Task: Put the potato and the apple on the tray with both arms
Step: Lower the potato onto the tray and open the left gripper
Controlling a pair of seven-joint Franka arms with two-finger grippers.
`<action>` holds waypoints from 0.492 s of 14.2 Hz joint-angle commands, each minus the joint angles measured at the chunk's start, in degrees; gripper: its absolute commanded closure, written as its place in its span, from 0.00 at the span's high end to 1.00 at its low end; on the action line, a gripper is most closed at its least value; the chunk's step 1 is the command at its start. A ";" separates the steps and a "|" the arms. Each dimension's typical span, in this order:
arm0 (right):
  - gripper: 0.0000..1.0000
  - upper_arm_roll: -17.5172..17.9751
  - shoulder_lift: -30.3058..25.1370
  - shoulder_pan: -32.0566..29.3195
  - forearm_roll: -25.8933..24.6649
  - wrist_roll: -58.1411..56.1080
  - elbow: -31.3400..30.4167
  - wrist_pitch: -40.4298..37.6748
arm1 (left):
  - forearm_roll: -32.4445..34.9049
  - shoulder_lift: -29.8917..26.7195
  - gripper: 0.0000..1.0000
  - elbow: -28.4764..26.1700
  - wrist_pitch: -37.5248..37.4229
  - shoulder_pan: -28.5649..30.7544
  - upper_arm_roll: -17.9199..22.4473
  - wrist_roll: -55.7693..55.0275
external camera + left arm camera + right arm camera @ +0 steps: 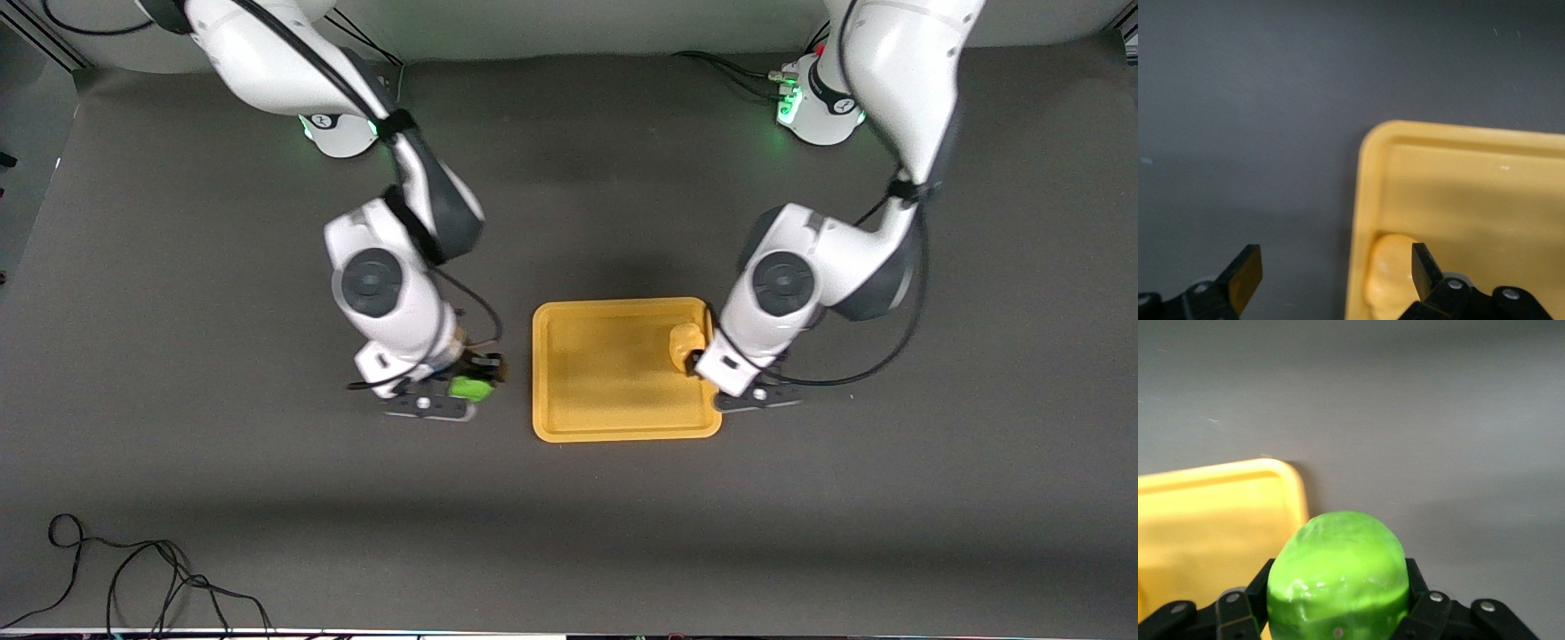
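Here, your lumpy oblong yellow-orange toy potato (685, 345) lies in the flat rectangular orange-yellow plastic tray (613, 428), against the rim at the left arm's end, and the left gripper (1331, 270) sits spread wide over that rim, one finger above the potato and the other above the dark grey table mat (569, 533), holding nothing. Beside the tray toward the right arm's end, you can see the right gripper (1337, 600) clamped on the small round bright green toy apple (470, 388), over the mat.
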 commanded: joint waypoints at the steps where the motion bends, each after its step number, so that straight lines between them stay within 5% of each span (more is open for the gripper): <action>1: 0.41 -0.83 14.73 4.96 0.73 8.65 17.88 2.39 | 0.30 -7.69 1.00 -1.81 -4.01 6.54 -0.56 6.56; 4: 0.41 -0.83 22.04 8.91 0.46 14.98 22.05 10.98 | -0.75 -13.49 1.00 -1.72 -12.52 13.49 -0.56 18.76; 7: 0.41 -0.83 23.55 11.55 0.38 17.46 21.44 13.39 | -4.97 -18.77 1.00 -1.46 -18.51 21.22 -0.47 31.07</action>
